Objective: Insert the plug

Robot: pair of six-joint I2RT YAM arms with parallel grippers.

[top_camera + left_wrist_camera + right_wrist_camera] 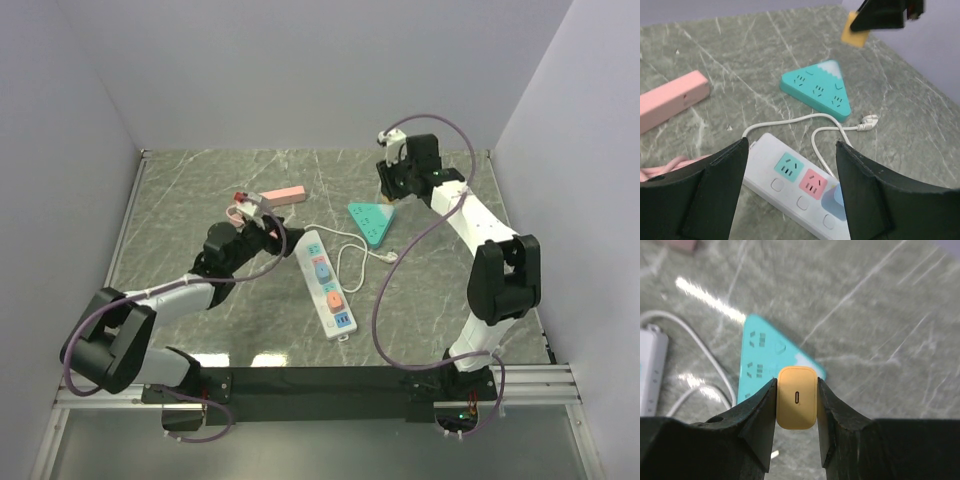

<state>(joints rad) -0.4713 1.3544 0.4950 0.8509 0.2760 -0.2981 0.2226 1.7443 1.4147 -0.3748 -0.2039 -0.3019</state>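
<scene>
1. Right gripper [796, 386] is clamped on the plug [796, 407], holding it in the air above the teal strip [759, 354]. I'd guess it's lining up a socket.
2. Left gripper [791, 149] hangs open over the white strip [790, 192], maybe to steady it.
3. The plug is a small yellow-orange block with rounded corners and a slot port on its back.

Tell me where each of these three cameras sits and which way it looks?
Top external: fixed above, behind the bases, looking down on the table; left arm and right arm show whole.
Left wrist: on the left arm, facing forward between its open left fingers, over the white power strip.
Right wrist: on the right arm, facing down past the right fingers clamping the yellow plug.
Shared: both wrist views show the teal socket block.
</scene>
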